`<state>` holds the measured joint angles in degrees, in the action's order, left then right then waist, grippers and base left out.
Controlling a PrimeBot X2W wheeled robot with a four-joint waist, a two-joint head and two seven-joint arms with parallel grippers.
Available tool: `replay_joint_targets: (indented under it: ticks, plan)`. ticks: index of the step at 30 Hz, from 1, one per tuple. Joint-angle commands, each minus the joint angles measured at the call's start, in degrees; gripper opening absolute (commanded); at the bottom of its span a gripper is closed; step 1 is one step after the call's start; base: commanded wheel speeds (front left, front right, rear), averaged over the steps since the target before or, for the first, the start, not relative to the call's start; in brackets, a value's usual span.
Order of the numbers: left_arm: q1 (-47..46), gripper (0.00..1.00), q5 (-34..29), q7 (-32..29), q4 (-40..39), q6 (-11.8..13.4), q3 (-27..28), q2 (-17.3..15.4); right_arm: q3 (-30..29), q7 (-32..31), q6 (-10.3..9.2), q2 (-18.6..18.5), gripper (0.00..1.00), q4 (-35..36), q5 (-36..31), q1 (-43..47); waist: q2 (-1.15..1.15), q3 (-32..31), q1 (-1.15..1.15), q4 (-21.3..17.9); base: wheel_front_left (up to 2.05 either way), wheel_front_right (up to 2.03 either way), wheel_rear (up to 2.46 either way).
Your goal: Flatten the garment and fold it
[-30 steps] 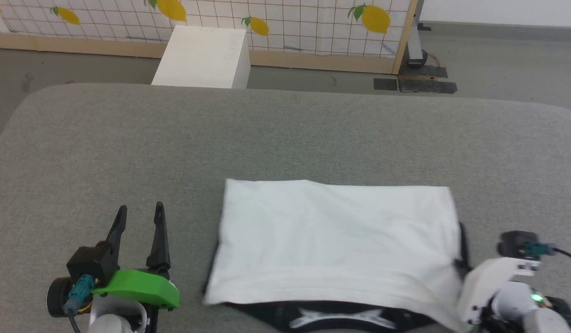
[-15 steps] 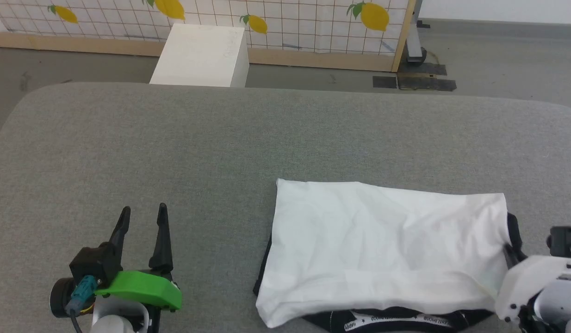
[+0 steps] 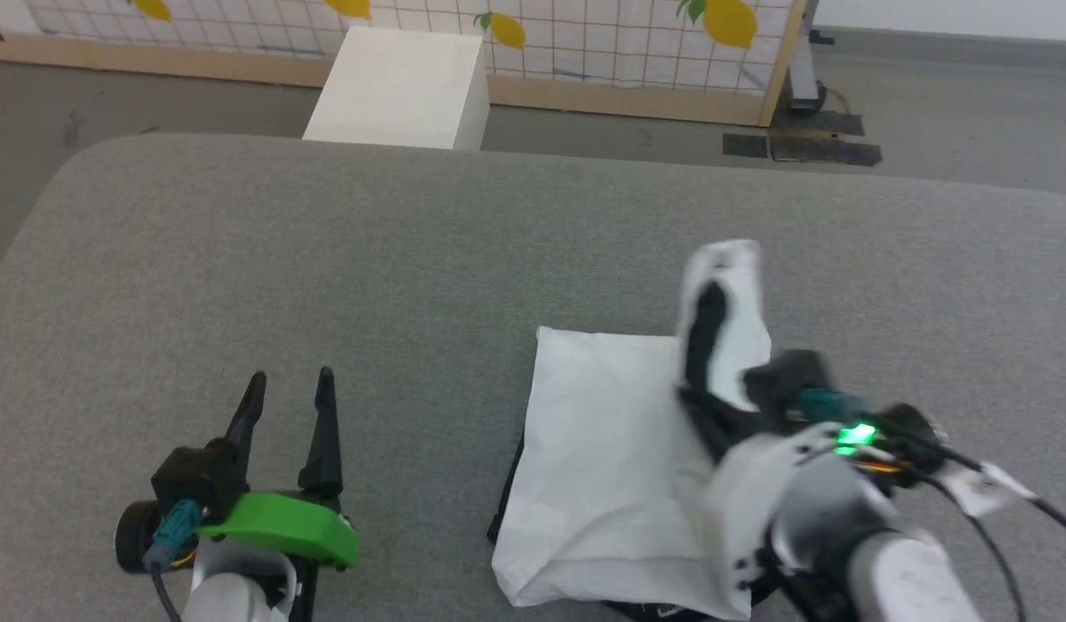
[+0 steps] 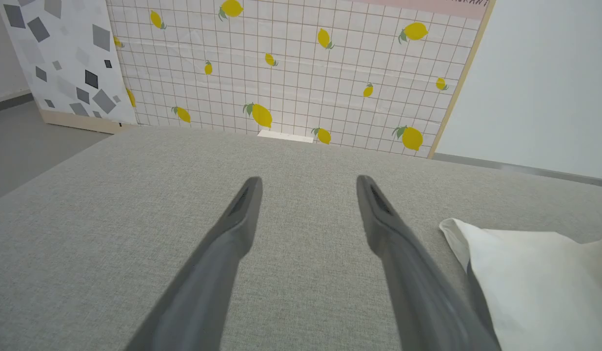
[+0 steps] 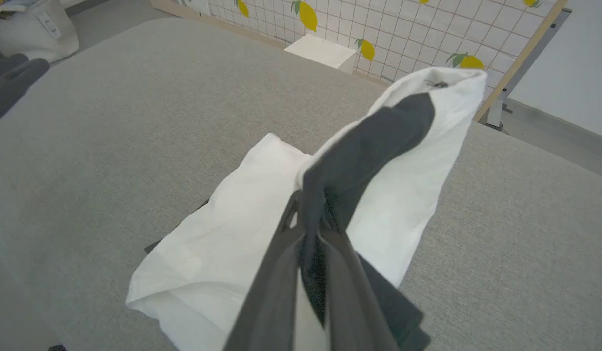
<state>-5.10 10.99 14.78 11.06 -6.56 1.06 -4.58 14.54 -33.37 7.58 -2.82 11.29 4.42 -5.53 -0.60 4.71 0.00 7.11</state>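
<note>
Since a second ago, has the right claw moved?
Yes. The right gripper, shut on the garment, has swung left and up the head view toward the white box, carrying that end over the rest.

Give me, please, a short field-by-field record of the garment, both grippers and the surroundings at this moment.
garment: white with black sleeves, partly folded on the grey padded surface, right end lifted
right gripper: shut on the garment's raised end, black cloth between the fingers
left gripper: open, holding nothing, to the left of the garment and apart from it
background: white box on the floor before a lemon-print screen
</note>
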Motion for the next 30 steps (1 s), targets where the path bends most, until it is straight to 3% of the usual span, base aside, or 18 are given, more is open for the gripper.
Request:
replay_joint_targets:
  ticks: [1, 6, 13, 14, 15, 16, 20, 24, 30]
  plan:
    - [-1.23, 1.00, -0.82, 0.22, 0.28, -0.33, -0.30, 0.45, 2.00, -0.18, -0.09, -0.06, 0.00, -1.68, -0.16, -1.82, 0.60, 0.79, 0.00, 1.10, 0.00, 0.00, 0.00]
    - [-2.11, 1.00, -0.59, 0.22, 0.60, -0.50, -0.81, 0.76, 9.47, -0.12, -0.09, -0.06, 0.00, -10.63, 1.25, -6.51, 0.60, 2.20, 0.00, 2.80, 0.00, 0.00, 0.00]
    - [-3.00, 1.00, -0.49, 0.22, 0.94, -0.64, -0.53, 0.99, 12.65, 1.72, -0.09, -0.06, 0.00, -21.02, 4.52, -10.97, 0.60, 3.94, 0.00, 4.08, 0.00, 0.00, 0.00]
    - [-3.07, 1.00, -0.49, 0.22, 1.00, -0.66, -0.46, 1.02, 12.98, 1.77, -0.09, -0.06, 0.30, -22.36, 5.29, -11.38, 0.60, 4.03, 0.00, 4.13, 0.00, 0.00, 0.00]
    - [-3.13, 1.00, -0.50, 0.22, 1.04, -0.67, -0.41, 1.05, 13.35, 1.78, -0.09, -0.06, 0.71, -23.27, 6.17, -11.64, 0.60, 4.09, 0.00, 4.16, 0.00, 0.00, 0.00]
    - [-3.19, 1.00, -0.53, 0.22, 1.10, -0.68, -0.36, 1.08, 13.54, 1.98, -0.09, -0.06, 1.00, -24.11, 7.92, -11.79, 0.60, 4.11, 0.00, 4.18, 0.00, 0.00, 0.00]
    - [-3.03, 1.00, -0.61, 0.22, 1.28, -0.72, 0.09, 1.18, 14.56, 3.82, -0.09, -0.06, 1.00, -24.59, 14.16, -12.32, 0.60, 3.62, 0.00, 3.69, 0.00, 0.00, 0.00]
    - [-2.53, 1.00, -0.86, 0.22, 1.27, -0.76, 0.63, 1.19, 12.85, 10.38, -0.09, -0.06, 1.00, -20.28, 19.81, -12.54, 0.60, 2.54, 0.00, 2.54, 0.00, 0.00, 0.00]
    - [-1.58, 1.00, -1.20, 0.22, 0.90, -0.82, 1.06, 1.07, 2.77, 23.65, -0.09, -0.06, 1.00, -11.55, 20.56, -9.30, 0.60, 0.82, 0.00, 0.54, 0.00, 0.00, 0.00]
